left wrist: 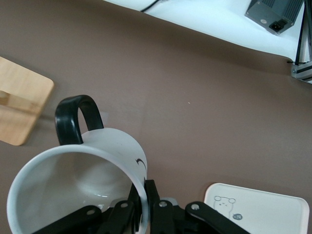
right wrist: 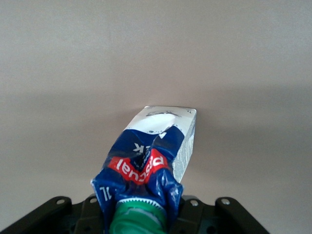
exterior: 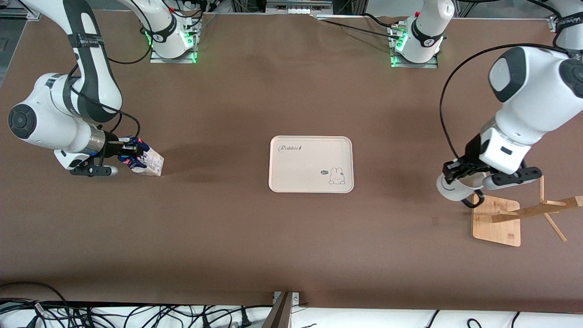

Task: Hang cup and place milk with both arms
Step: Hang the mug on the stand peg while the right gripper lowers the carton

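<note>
The milk carton (exterior: 146, 160) is upright at the right arm's end of the table. My right gripper (exterior: 132, 151) is shut on its dark blue top; the right wrist view shows the crumpled blue top and green cap (right wrist: 139, 214) between the jaws. My left gripper (exterior: 457, 172) is shut on the rim of the white cup (exterior: 452, 188), held upright over the table beside the wooden rack (exterior: 524, 213). In the left wrist view the cup (left wrist: 78, 185) shows its open mouth and its black handle (left wrist: 73, 119), with one jaw inside the rim and one outside.
A white rabbit-print tray (exterior: 311, 164) lies at the table's middle; its corner shows in the left wrist view (left wrist: 258, 209). The rack's square wooden base (exterior: 496, 223) and slanted pegs stand at the left arm's end. Cables lie along the front edge.
</note>
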`<state>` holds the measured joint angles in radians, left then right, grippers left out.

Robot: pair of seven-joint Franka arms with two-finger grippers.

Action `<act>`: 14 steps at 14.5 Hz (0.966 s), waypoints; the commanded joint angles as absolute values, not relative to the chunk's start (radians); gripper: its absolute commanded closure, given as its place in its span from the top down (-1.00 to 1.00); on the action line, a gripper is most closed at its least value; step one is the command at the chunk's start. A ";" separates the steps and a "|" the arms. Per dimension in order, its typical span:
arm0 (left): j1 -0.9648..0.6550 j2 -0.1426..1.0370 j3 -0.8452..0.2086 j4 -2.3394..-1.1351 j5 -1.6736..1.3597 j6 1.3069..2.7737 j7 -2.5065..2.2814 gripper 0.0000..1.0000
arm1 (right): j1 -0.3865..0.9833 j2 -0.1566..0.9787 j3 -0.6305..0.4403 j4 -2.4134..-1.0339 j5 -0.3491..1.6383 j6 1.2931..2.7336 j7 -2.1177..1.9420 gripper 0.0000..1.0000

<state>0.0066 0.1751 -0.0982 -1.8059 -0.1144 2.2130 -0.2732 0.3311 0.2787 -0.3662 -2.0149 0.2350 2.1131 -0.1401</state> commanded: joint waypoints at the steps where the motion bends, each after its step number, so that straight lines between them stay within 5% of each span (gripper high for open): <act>1: 0.047 0.166 -0.086 -1.787 -0.065 2.187 -0.149 -1.00 | 0.304 0.285 -0.364 -2.022 0.259 2.131 -0.234 0.02; 2: 0.057 0.166 -0.074 -1.783 -0.064 2.187 -0.103 -1.00 | 0.292 0.288 -0.364 -2.014 0.259 2.126 -0.261 0.95; 6: 0.074 0.167 -0.038 -1.753 -0.063 2.186 0.020 -1.00 | 0.276 0.270 -0.373 -1.965 0.258 2.086 -0.268 1.00; 14: 0.107 0.167 -0.014 -1.755 -0.067 2.160 0.095 -1.00 | 0.272 0.270 -0.439 -1.527 0.252 1.582 -0.267 1.00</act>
<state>0.0888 0.1745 -0.0122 -1.7671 -0.0826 2.1997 0.0592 0.2815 0.2615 -0.4330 -1.6545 0.2356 1.6963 -0.2442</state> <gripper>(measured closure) 0.930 0.000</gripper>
